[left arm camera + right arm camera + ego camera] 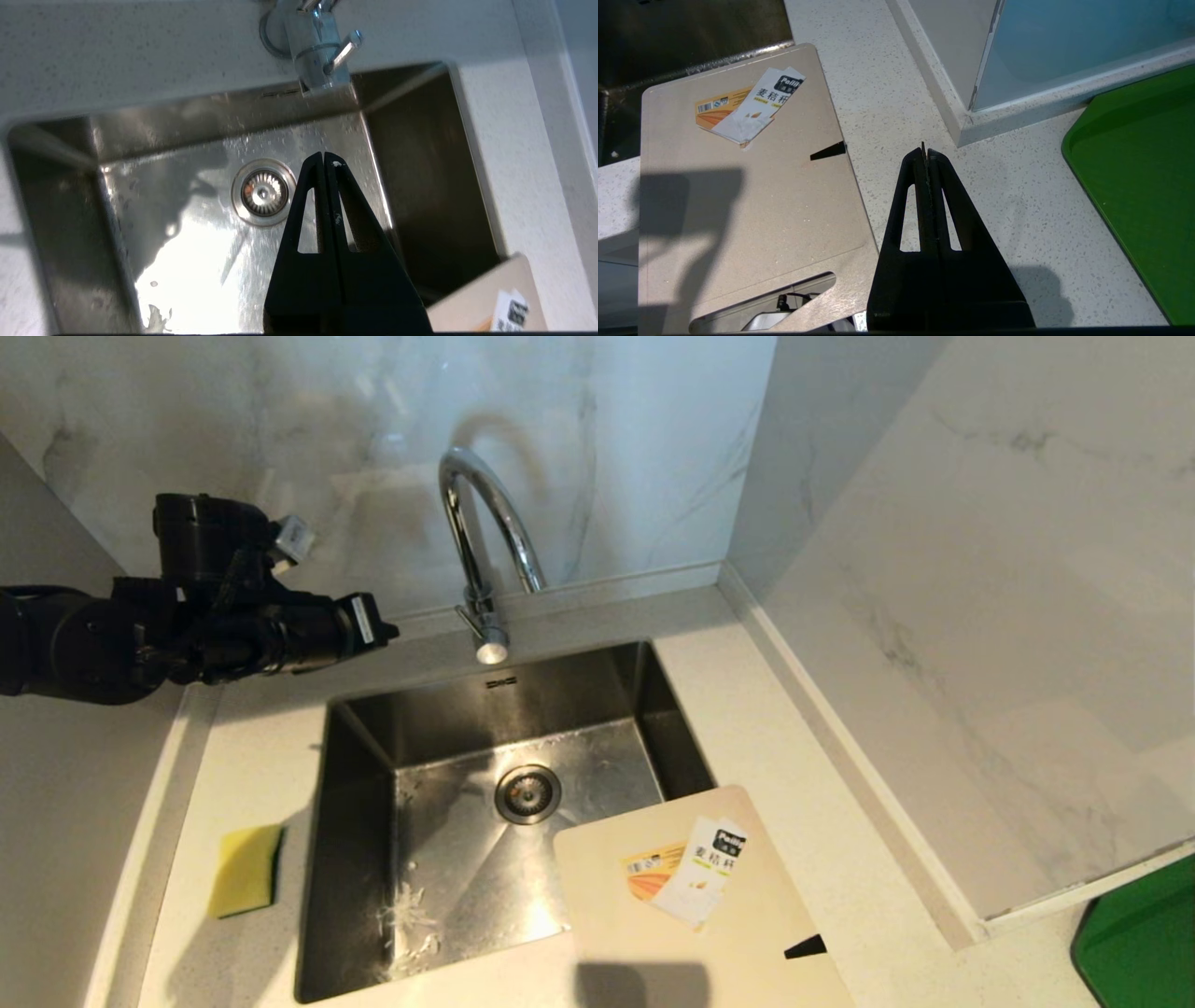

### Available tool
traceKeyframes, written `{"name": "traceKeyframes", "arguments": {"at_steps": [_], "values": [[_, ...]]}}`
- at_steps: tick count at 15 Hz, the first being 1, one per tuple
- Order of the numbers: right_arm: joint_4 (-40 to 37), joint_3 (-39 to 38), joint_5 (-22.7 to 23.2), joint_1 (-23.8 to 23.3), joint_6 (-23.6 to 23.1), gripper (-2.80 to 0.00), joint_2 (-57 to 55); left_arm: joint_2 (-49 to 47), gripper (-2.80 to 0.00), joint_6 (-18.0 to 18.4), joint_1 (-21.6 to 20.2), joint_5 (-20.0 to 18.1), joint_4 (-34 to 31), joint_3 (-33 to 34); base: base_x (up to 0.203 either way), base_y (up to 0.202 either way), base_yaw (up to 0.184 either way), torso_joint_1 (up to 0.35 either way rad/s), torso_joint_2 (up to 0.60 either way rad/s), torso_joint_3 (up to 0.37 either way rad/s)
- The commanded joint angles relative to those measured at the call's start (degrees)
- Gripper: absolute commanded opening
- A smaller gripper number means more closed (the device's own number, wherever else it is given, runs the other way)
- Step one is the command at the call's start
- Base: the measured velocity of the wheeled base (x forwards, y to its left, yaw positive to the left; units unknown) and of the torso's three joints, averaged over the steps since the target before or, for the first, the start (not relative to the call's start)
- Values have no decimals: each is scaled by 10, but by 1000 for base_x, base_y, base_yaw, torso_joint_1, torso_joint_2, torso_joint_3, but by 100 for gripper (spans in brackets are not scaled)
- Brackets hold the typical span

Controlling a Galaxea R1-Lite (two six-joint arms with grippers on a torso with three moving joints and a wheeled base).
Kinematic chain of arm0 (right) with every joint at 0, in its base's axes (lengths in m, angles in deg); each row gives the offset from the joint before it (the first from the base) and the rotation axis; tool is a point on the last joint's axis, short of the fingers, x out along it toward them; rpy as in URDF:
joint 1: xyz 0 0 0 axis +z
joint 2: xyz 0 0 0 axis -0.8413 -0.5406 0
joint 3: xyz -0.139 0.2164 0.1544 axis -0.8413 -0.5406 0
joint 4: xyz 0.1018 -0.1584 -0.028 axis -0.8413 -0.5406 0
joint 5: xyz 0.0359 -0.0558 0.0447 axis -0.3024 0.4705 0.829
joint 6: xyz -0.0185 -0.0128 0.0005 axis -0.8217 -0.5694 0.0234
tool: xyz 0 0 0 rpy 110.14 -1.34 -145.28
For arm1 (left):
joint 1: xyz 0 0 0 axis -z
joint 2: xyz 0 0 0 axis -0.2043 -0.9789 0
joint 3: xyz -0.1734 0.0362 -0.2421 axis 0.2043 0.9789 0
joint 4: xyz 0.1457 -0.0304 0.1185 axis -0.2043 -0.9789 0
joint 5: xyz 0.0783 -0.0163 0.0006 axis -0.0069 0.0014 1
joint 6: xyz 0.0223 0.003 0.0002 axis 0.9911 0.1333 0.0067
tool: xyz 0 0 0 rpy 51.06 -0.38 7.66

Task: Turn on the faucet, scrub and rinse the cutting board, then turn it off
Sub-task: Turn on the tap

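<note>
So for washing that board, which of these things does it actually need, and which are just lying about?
Needed:
- faucet
- cutting board
- sink
- yellow sponge
- left hand, shut, raised near the faucet

Lying about:
- green tray
- right hand, shut, idle over the counter

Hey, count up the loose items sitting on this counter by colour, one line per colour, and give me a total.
Yellow: 1, the sponge left of the sink
Beige: 1, the cutting board, one corner over the sink
Green: 1, the tray at the far right
Total: 3
</note>
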State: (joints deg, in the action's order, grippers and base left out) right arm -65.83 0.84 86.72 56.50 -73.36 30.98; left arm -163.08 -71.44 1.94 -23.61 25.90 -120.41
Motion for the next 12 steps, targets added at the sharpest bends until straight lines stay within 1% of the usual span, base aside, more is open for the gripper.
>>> {"name": "traceKeyframes", "arguments": {"at_steps": [1, 5, 9, 12], "values": [[0, -1, 0, 0, 0, -280, 1, -30, -280, -2, 0, 4, 11, -14, 0, 0, 0, 0, 0, 0], [0, -1, 0, 0, 0, -280, 0, -53, -280, -24, 0, 7, 12, -56, 0, 0, 0, 0, 0, 0], [0, -1, 0, 0, 0, -280, 0, -69, -280, -27, 1, 7, 15, -75, 0, 0, 0, 0, 0, 0], [0, -1, 0, 0, 0, -280, 0, -89, -280, -35, 1, 9, 37, -104, 0, 0, 0, 0, 0, 0]]}}
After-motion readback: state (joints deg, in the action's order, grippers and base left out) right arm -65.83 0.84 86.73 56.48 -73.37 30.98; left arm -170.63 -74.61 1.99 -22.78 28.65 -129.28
